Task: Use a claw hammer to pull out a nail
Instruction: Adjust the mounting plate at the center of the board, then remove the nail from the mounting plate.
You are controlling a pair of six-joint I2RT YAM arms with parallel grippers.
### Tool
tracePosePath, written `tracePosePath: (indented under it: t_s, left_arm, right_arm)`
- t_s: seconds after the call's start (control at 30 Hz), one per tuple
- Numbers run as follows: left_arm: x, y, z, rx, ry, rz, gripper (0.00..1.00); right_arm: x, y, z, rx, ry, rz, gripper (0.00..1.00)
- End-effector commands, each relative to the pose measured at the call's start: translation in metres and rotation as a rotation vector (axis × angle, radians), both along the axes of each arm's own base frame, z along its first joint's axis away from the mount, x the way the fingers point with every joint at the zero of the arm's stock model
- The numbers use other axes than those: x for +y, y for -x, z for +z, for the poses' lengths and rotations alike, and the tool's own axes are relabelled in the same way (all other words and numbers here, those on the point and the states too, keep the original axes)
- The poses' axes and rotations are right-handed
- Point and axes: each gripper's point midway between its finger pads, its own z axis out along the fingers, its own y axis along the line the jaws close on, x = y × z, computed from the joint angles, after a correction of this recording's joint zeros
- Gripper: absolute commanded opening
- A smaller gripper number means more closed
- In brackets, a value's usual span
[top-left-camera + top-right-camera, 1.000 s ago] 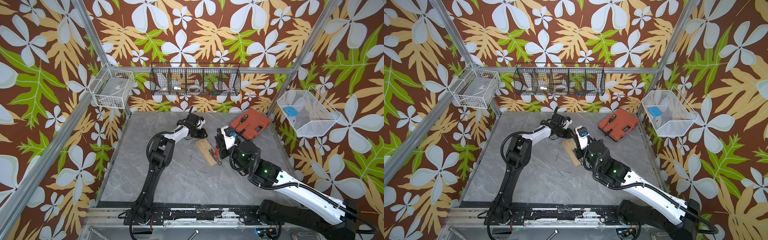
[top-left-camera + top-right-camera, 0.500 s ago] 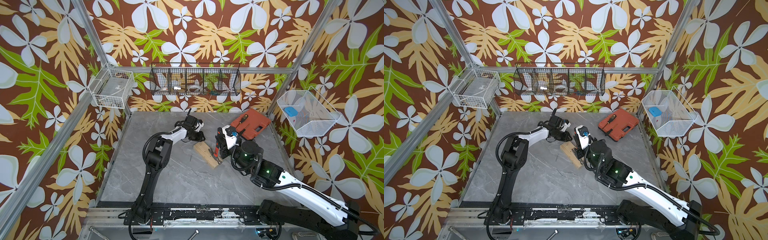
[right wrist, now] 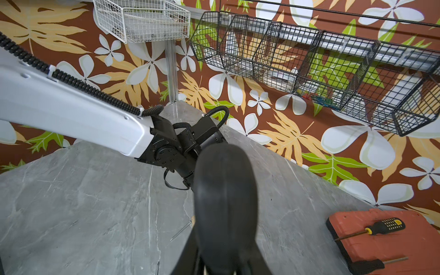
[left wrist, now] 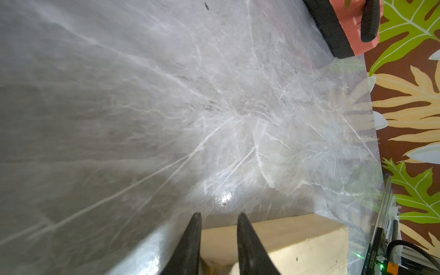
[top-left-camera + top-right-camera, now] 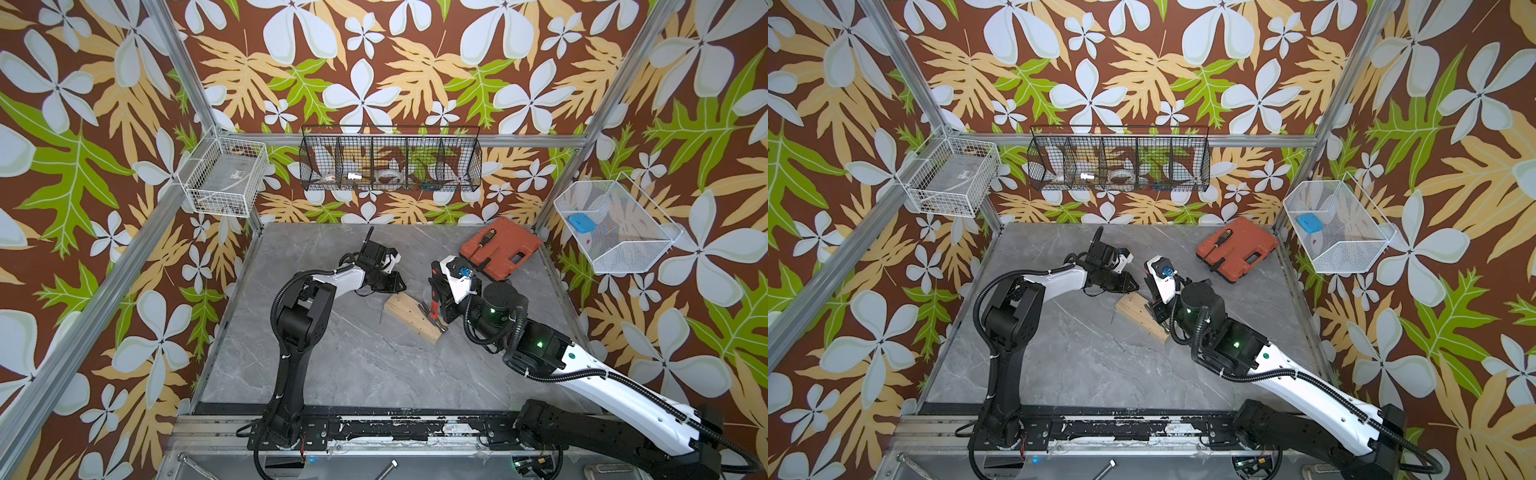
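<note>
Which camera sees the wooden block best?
Both top views show almost the whole wooden block. The left wrist view catches only one end. In the right wrist view the handle of the claw hammer hides it.

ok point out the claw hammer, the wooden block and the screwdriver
claw hammer (image 3: 225, 202): right wrist view, black rubber handle end
wooden block (image 5: 407, 313): a top view, bare top face
screwdriver (image 3: 387, 225): right wrist view, black-and-yellow handle
</note>
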Motion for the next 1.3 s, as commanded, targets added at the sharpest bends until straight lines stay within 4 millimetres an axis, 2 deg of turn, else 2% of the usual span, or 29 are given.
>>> tracePosePath:
  t_s: [0.0, 0.2, 0.27, 0.37, 0.43, 0.6, 0.7, 1.03, 1.27]
  left_arm:
    - [0.001, -0.021, 0.028, -0.096, 0.016, 0.061, 0.31]
    - [0.029, -0.058, 0.078, -0.216, 0.028, 0.237, 0.36]
    - [0.042, -0.062, 0.090, -0.233, 0.044, 0.299, 0.36]
    - [0.060, -0.051, 0.097, -0.245, 0.088, 0.365, 0.37]
    - [0.067, -0.037, 0.090, -0.231, 0.083, 0.376, 0.38]
    - [0.079, -0.003, 0.058, -0.155, 0.052, 0.382, 0.39]
    - [0.083, 0.010, 0.049, -0.140, 0.046, 0.373, 0.39]
    - [0.081, 0.020, 0.034, -0.123, 0.027, 0.353, 0.40]
    - [0.070, 0.026, 0.025, -0.117, 0.006, 0.330, 0.41]
  right_arm:
    - [0.009, 0.005, 0.014, -0.037, -0.026, 0.058, 0.00]
    - [0.018, 0.007, -0.004, -0.008, 0.064, 0.113, 0.00]
    - [0.021, 0.005, -0.008, -0.001, 0.098, 0.122, 0.00]
    - [0.027, -0.001, -0.013, 0.000, 0.151, 0.126, 0.00]
    - [0.031, -0.007, -0.016, -0.005, 0.183, 0.124, 0.00]
    - [0.043, -0.024, -0.022, -0.019, 0.242, 0.112, 0.00]
    - [0.049, -0.034, -0.025, -0.005, 0.243, 0.121, 0.00]
    - [0.069, -0.053, -0.036, 0.033, 0.225, 0.186, 0.00]
    - [0.071, -0.064, -0.043, 0.061, 0.198, 0.202, 0.00]
